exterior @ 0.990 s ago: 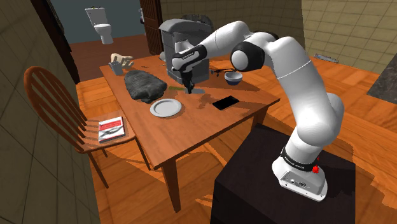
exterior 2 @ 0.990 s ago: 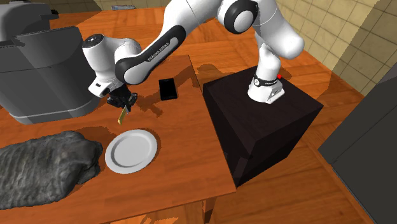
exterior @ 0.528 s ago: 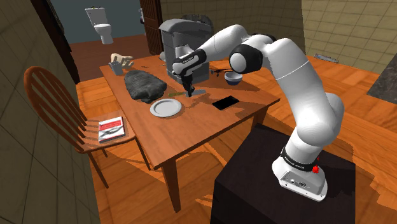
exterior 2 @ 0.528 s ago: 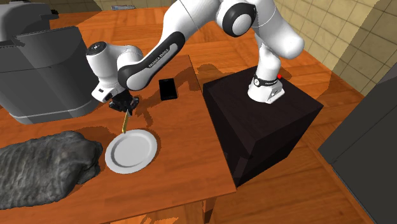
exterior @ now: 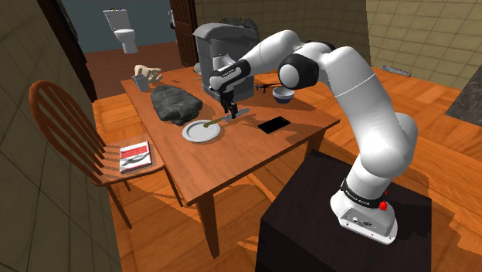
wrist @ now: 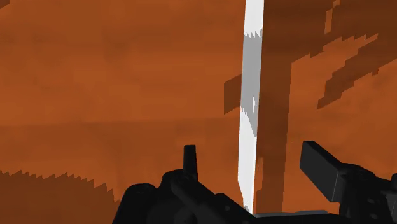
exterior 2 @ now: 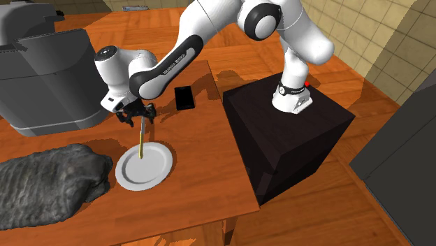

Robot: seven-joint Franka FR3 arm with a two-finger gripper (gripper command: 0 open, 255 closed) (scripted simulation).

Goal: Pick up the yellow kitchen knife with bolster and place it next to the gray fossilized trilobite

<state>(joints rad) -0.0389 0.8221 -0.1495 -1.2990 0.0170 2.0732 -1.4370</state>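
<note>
Half a second earlier the yellow knife (exterior 2: 142, 138) hung short and steep under the hand, clasped. Now the fingers (wrist: 324, 170) stand apart and the knife has tipped away from them. In the second exterior view it shows as a longer thin line. Its upper end is just below the hand and its far end is over the edge of the white plate (exterior 2: 155, 176) nearest to the hand. The arm has almost not moved between the two moments, so the change is in the hand and the knife only.

In the wrist view a pale narrow strip (wrist: 250, 108) runs away from between the fingers, and neither of them touches it. I take it for the knife, though it is not drawn yellow there. So the knife is not held. I cannot tell whether it already rests with its tip on the plate or is falling.

The dark grey trilobite (exterior 2: 49, 180) lies on the worktop (exterior 2: 199, 175) just beside the plate, on the side away from the stand. The hand opened at the plate's other side, probably because the plate takes the place right next to the fossil. In my judgement the release is done, but the knife ends nearer to the plate than to the trilobite, and a tip resting on the rim may slide.
</note>
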